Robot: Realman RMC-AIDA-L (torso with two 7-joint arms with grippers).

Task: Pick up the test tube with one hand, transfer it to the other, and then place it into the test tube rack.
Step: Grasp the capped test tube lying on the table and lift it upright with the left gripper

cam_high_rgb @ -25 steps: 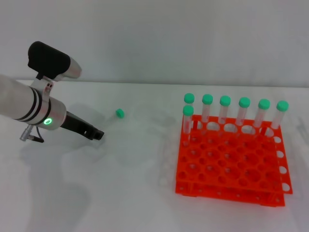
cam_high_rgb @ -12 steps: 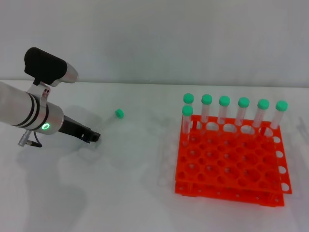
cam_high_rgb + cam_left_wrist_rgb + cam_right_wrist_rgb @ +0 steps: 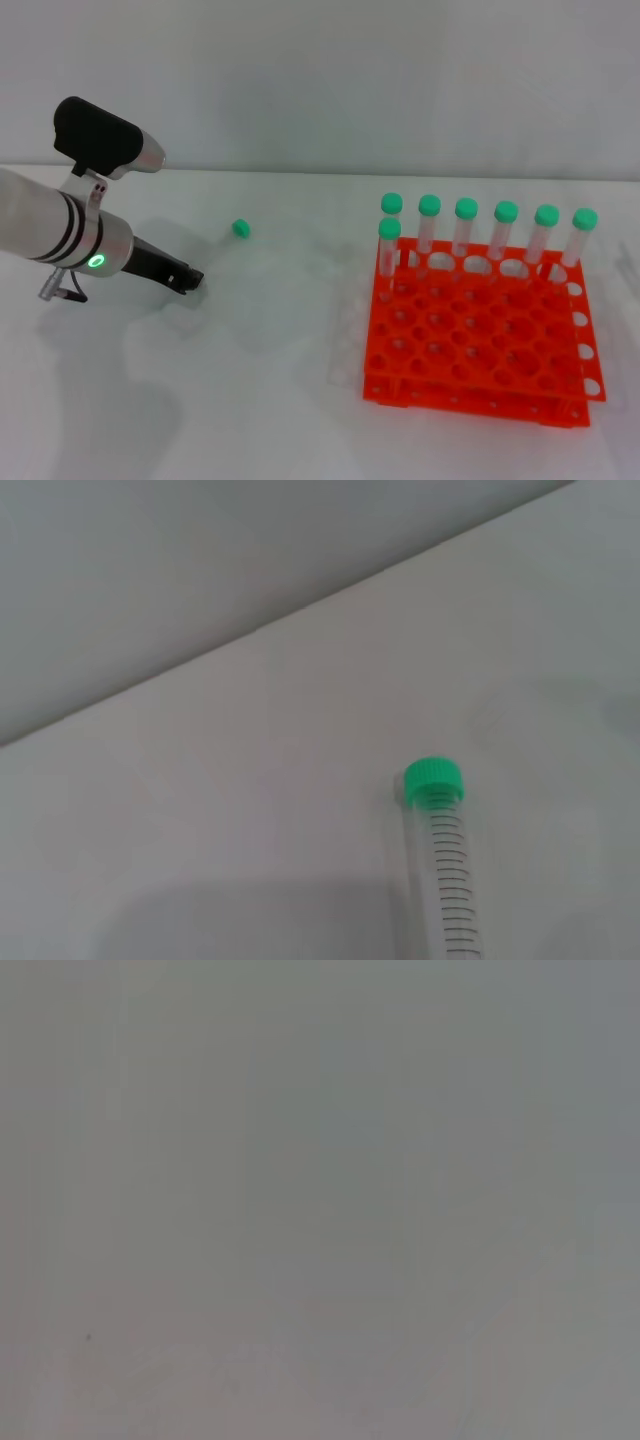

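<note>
The test tube lies with its green cap pointing away from my left gripper, and its faint clear body runs back to the black fingertips. The gripper, on the silver-white arm with the green light at the left of the head view, looks shut on the tube's tip end. The left wrist view shows the tube with its graduation marks, reaching out from the frame's edge over the white table. The orange test tube rack stands at the right. My right gripper is out of view.
Several green-capped tubes stand upright along the rack's far rows. The white table meets a pale wall behind. The right wrist view shows only plain grey.
My left gripper has drawn back a little to the left, and the tube's green cap has shifted left and slightly away with it.
</note>
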